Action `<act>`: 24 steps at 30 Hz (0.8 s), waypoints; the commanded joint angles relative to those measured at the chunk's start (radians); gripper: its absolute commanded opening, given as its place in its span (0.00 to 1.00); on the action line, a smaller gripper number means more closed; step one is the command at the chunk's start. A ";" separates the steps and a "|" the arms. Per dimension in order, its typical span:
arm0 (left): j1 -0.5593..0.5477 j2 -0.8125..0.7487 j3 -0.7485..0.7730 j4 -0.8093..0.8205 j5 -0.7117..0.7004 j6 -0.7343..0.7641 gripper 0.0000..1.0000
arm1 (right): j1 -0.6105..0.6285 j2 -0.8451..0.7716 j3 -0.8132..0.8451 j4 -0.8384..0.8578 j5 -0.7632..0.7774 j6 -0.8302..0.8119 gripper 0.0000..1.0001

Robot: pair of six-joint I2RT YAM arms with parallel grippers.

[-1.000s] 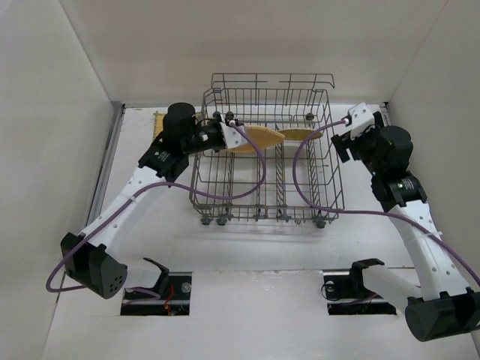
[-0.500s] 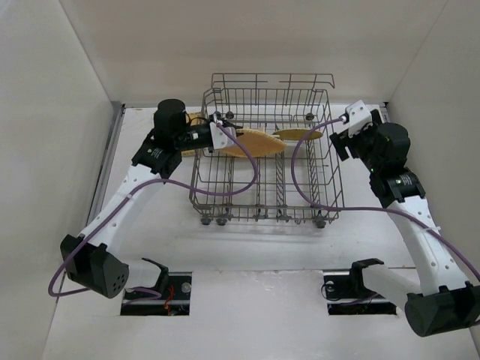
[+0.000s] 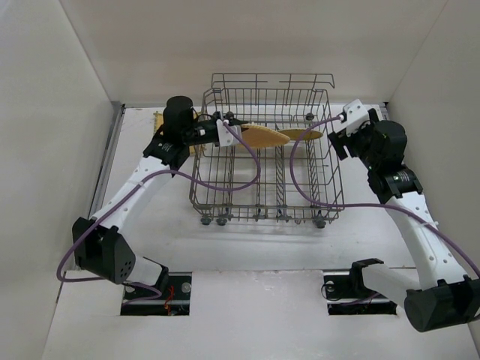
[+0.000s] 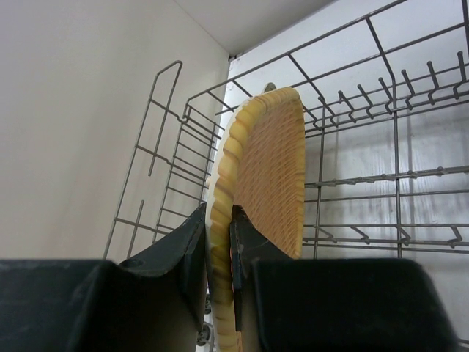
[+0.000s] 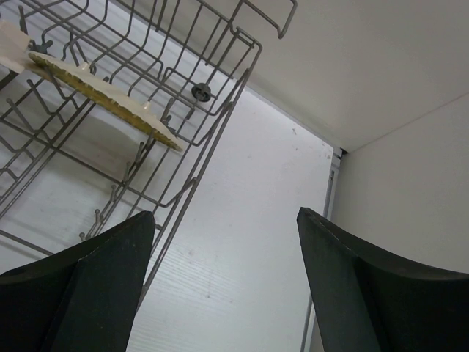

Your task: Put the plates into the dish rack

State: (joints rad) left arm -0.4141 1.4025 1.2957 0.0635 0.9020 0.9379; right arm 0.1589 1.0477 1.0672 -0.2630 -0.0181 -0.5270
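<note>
The grey wire dish rack (image 3: 264, 196) stands mid-table. My left gripper (image 3: 227, 132) is shut on the rim of a ribbed pale-yellow plate (image 3: 264, 137) and holds it on edge over the rack's back left part. In the left wrist view the plate (image 4: 267, 169) stands upright between my left gripper's (image 4: 218, 220) jaws, with rack tines (image 4: 381, 176) beyond. A second plate (image 3: 303, 135) rests tilted in the rack's back right part and shows edge-on in the right wrist view (image 5: 102, 92). My right gripper (image 3: 340, 133) is open and empty just outside the rack's right wall (image 5: 192, 170).
A sliver of a straight-edged yellow object (image 3: 157, 117) lies on the table behind my left arm, at the back left. White walls close in on the left, back and right. Purple cables (image 3: 300, 176) hang over the rack.
My left arm has swung its elbow about while keeping the plate over the rack's back left, the plate ending slightly further right. My right gripper has edged a little toward the rack.
</note>
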 commanded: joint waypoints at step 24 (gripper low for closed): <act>0.071 0.047 -0.085 0.197 0.098 0.055 0.01 | 0.014 0.086 0.131 -0.022 0.000 -0.028 0.84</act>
State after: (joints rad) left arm -0.3531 1.4651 1.2037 0.1314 0.9302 0.9703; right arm 0.1596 1.1309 1.1458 -0.2893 -0.0185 -0.5503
